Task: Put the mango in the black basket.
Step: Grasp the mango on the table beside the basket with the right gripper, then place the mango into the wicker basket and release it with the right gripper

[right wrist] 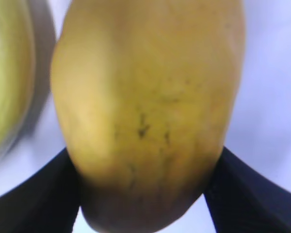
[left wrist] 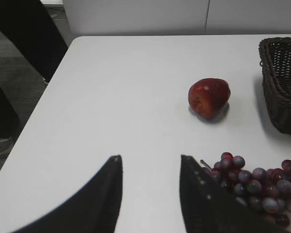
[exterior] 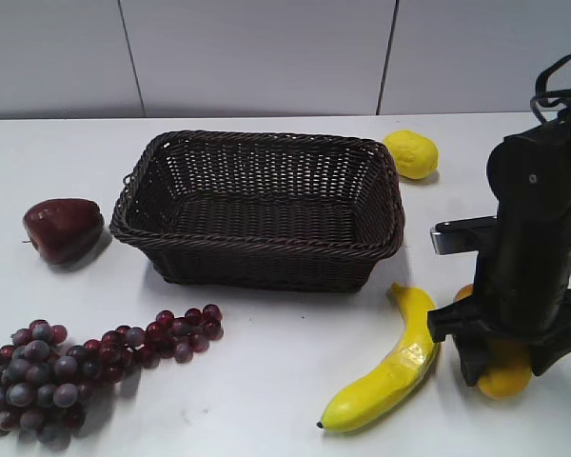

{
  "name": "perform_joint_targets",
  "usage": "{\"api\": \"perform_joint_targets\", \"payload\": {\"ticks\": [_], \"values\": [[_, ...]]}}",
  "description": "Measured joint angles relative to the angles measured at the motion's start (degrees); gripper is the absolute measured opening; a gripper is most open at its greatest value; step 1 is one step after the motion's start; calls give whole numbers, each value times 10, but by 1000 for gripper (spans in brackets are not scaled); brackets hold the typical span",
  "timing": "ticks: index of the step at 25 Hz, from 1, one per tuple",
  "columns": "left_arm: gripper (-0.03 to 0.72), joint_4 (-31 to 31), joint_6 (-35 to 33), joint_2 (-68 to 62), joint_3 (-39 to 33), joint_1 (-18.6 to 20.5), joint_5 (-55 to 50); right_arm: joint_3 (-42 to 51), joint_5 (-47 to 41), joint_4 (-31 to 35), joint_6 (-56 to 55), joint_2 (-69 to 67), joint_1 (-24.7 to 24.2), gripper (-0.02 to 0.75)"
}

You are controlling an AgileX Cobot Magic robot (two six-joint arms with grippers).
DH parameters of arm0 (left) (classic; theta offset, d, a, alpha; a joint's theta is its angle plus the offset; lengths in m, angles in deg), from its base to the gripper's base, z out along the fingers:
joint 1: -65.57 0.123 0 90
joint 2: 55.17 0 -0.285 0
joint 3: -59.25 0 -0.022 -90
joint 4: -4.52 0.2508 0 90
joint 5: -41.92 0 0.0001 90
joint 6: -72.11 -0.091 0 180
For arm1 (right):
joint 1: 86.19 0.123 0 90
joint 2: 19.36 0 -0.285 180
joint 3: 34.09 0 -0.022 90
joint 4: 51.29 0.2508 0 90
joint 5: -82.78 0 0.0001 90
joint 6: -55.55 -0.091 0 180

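While the big white table [exterior: 266, 400] fills the exterior view, the right arm stands tall on the right side and points straight down. Its black right gripper [exterior: 502, 357] sits low over the smooth orange-yellow mango [exterior: 504, 379], which peeks out under it on the table. One black finger shows on each side of the fruit. The long curved yellow banana [exterior: 390, 367] lies just beside the mango, to its left. The large dark woven wicker basket [exterior: 262, 205] sits in the middle of the table, well apart from the mango. A small bumpy yellow lemon [exterior: 411, 153] rests near the basket's far right corner. A dark red apple [exterior: 63, 228] lies left of the basket, and a bunch of purple-red grapes [exterior: 76, 367] lies at the front left.

Seen from the left wrist, the left gripper [left wrist: 150, 194] hangs over bare table with its two black fingers [left wrist: 104, 194] spread apart and nothing between them. The apple [left wrist: 209, 97] lies ahead, the grapes [left wrist: 254, 182] are at the lower right, and a corner of the basket [left wrist: 281, 82] shows at the right edge.

Up close in the right wrist view, the mango [right wrist: 148, 111] fills almost everything. The black fingers [right wrist: 34, 199] press against both sides of its near end, so they grip it. A bit of the banana [right wrist: 7, 73] shows blurry at the left.
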Motion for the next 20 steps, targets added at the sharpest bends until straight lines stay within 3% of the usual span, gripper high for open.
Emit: {"api": "perform_joint_targets", "payload": {"ticks": [8, 13, 20], "values": [[305, 0, 0, 0, 0, 0, 0, -11, -35, 0, -1, 98, 0, 522], [305, 0, 0, 0, 0, 0, 0, -85, -39, 5, -1, 175, 0, 522], [305, 0, 0, 0, 0, 0, 0, -229, 8, 127, 59, 156, 3, 522]]}}
